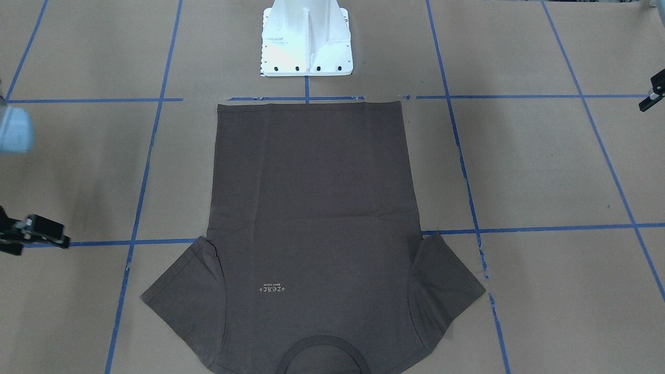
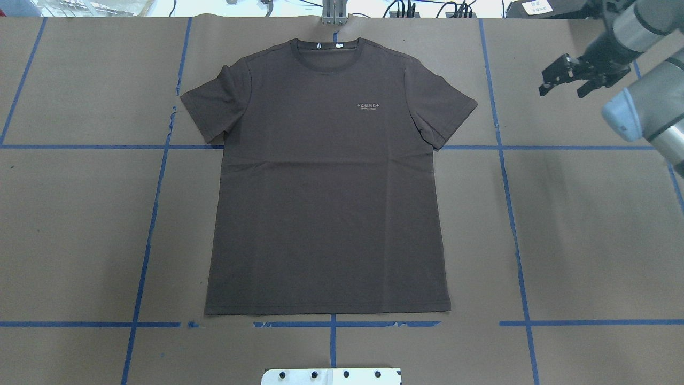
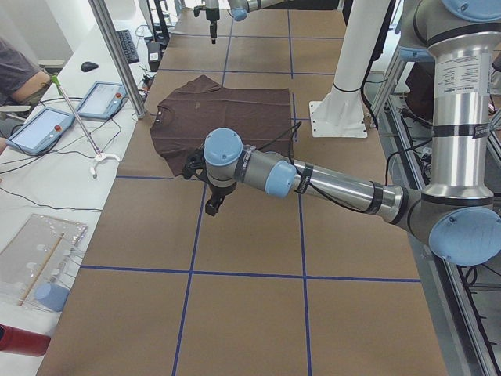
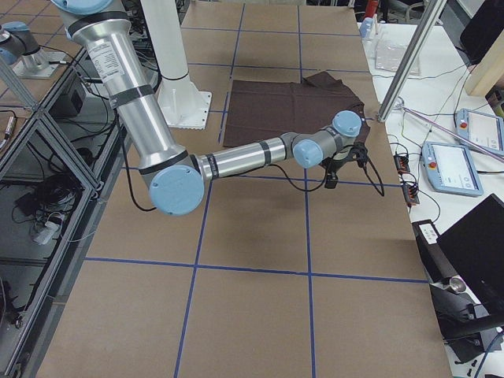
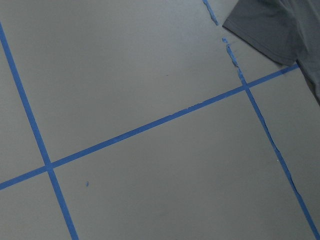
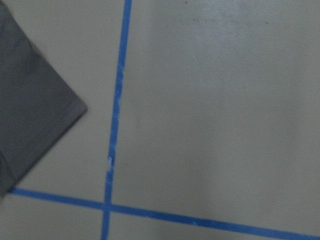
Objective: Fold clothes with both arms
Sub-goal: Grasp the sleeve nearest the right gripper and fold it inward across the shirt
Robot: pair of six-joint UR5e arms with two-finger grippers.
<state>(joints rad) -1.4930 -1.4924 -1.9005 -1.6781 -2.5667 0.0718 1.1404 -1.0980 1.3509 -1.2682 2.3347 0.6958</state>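
The dark grey-brown T-shirt (image 2: 326, 203) lies flat and face up on the brown table. Its collar (image 2: 326, 53) is at the far edge and its hem is towards the robot's base. The pale lettering (image 2: 367, 105) shows on the chest. My right gripper (image 2: 564, 85) hovers open and empty to the right of the shirt's right-hand sleeve, apart from it; it also shows in the front-facing view (image 1: 31, 236). My left gripper (image 1: 653, 93) is cut by the frame edge, its jaws apart and empty, well off the other sleeve. The left wrist view shows a sleeve corner (image 5: 270, 30); the right wrist view shows one too (image 6: 35, 115).
The white pedestal base (image 1: 306, 41) stands just behind the hem. Blue tape lines (image 2: 331, 324) grid the table. A metal post (image 3: 117, 55) and operator tablets (image 3: 39, 129) stand past the collar-side edge.
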